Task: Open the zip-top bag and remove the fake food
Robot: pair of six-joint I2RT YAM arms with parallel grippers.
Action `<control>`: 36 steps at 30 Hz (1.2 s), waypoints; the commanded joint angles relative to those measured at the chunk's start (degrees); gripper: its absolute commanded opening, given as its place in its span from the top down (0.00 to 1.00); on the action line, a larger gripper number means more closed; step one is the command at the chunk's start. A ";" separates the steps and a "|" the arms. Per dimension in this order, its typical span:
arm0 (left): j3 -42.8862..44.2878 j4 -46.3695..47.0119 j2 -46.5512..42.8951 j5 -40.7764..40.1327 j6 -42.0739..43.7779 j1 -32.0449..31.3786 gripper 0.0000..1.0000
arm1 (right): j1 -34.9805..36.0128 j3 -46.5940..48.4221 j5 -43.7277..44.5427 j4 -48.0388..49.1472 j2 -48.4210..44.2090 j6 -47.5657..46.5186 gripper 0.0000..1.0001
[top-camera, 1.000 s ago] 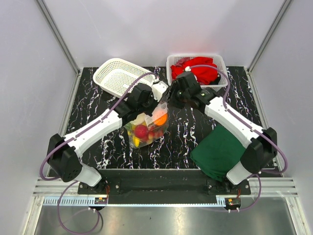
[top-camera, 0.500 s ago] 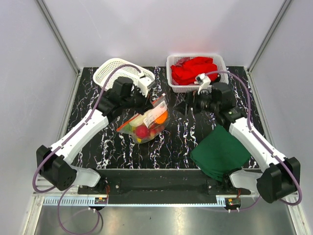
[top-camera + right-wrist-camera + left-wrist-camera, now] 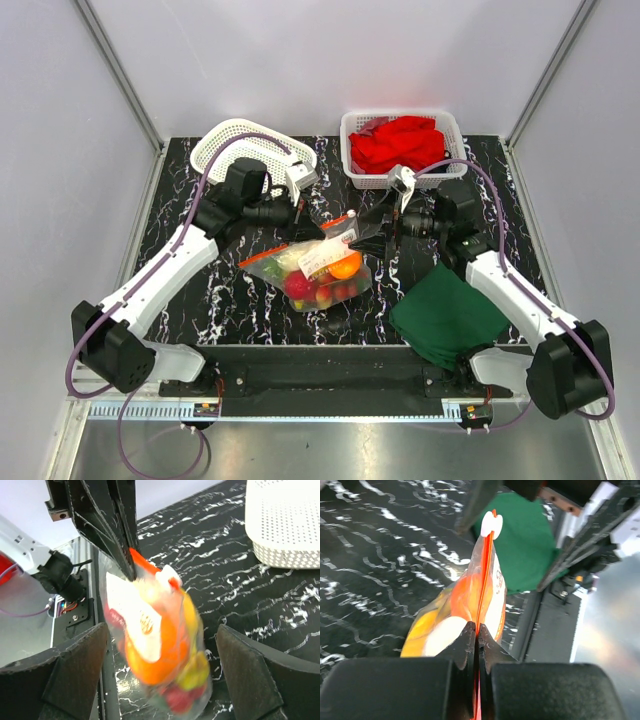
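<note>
Clear zip-top bag (image 3: 315, 270) pinched in left gripper (image 3: 476, 635), right gripper (image 3: 161, 632) splayed opposite

Black marble-patterned tabletop (image 3: 250, 310) veined in white, plain pale grey back wall (image 3: 320, 60) and side walls, slanted aluminium corner posts (image 3: 118, 75), ribbed aluminium rail (image 3: 330, 408) along the near edge, brushed metal sheet (image 3: 320, 450) below, soft even light

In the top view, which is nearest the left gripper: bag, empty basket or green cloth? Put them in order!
1. The bag, pinched in the left gripper.
2. The empty basket, back left.
3. The green cloth, front right.
</note>
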 commanded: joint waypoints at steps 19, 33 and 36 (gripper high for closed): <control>-0.69 5.42 -0.86 6.33 -2.25 0.20 1.00 | 0.15 2.12 -15.57 21.88 9.56 13.70 0.83; -1.30 21.50 -0.95 -3.69 -12.36 -6.12 0.45 | 0.15 0.27 -17.41 27.94 10.35 20.38 1.00; -2.18 24.31 -0.95 -4.22 -13.23 -6.57 0.51 | 0.15 0.44 -17.50 27.77 10.44 20.55 1.00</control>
